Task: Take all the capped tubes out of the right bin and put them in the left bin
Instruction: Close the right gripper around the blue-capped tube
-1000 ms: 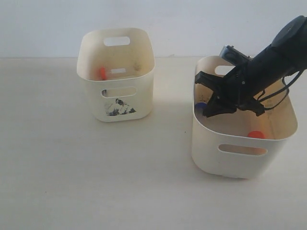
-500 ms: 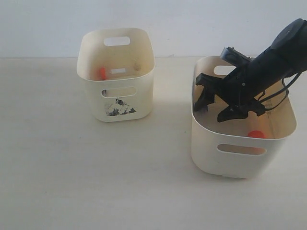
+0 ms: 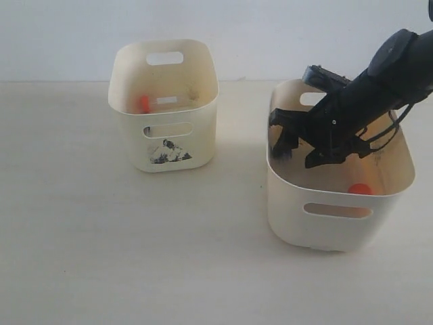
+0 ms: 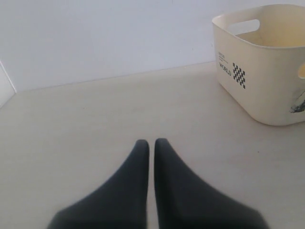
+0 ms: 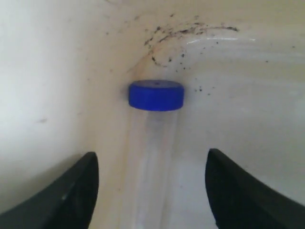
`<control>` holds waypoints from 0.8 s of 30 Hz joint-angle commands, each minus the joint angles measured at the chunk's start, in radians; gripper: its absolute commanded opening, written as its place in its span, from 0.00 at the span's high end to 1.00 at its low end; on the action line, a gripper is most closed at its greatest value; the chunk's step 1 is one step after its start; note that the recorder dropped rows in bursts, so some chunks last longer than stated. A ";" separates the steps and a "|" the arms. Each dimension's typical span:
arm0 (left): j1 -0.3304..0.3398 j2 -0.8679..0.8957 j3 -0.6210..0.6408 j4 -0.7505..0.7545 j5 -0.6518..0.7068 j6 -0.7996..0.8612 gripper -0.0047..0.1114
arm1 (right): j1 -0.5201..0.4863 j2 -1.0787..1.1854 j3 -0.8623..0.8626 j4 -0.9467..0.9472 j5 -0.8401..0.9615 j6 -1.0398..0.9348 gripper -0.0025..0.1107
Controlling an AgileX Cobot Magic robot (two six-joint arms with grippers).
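In the right wrist view a blue-capped tube [image 5: 156, 95] lies on the floor of the right bin [image 3: 338, 227], against its speckled wall. Its clear body runs back between the wide-apart fingers of my right gripper [image 5: 151, 153], which is open and not touching it. From the exterior view, that gripper [image 3: 298, 152] is down inside the bin near its left wall and hides the blue tube. An orange-red cap [image 3: 360, 189] shows at the bin's front right. The left bin [image 3: 162, 132] holds an orange-red-capped tube [image 3: 143, 103]. My left gripper [image 4: 151, 141] is shut and empty over bare table.
The left bin [image 4: 267, 71] stands off to one side ahead of the left gripper, with a printed checker mark on its wall. Open table lies between the two bins. A pale wall runs behind the table.
My right gripper has pushed further toward the right bin's left wall, and the bin has slid slightly left. The blue cap seen earlier beside the fingers is now covered.
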 commanded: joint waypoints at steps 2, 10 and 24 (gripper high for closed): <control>0.001 -0.003 -0.004 -0.001 -0.008 -0.012 0.92 | 0.004 0.078 -0.006 -0.008 0.013 0.035 0.44; 0.001 -0.003 -0.004 -0.001 -0.008 -0.012 0.92 | 0.004 0.140 -0.006 -0.008 0.034 0.071 0.76; 0.001 -0.003 -0.004 -0.001 -0.008 -0.012 0.92 | 0.004 0.083 -0.006 -0.006 0.083 0.067 0.98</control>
